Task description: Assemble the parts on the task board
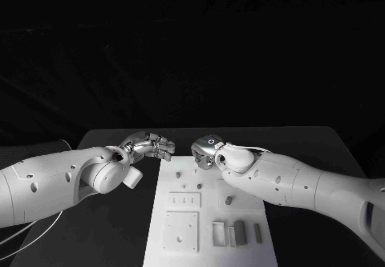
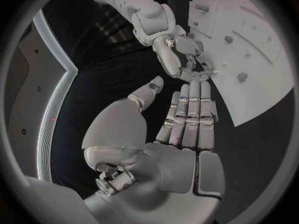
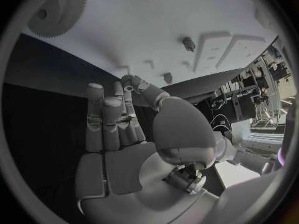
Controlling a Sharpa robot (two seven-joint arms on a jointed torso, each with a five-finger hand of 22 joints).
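The white task board [image 1: 207,218] runs down the middle of the table, seen also in the left wrist view [image 2: 264,74] and the right wrist view [image 3: 156,30]. Small grey pegs [image 1: 228,200] stand in it, and grey bars [image 1: 239,232] sit near its front end. A large toothed wheel [image 3: 55,12] lies at its far end. My right hand [image 1: 207,151] is down at the far end, thumb and a finger pinching what looks like a small toothed part [image 3: 127,78]. My left hand [image 1: 148,147] hangs at the board's far left corner, fingers straight and together [image 2: 187,119], holding nothing.
Two raised white plates [image 1: 181,231] with holes sit on the board's left half. Black table [image 1: 120,222] lies bare on both sides of the board. The two hands are close together at the far end [image 2: 184,55].
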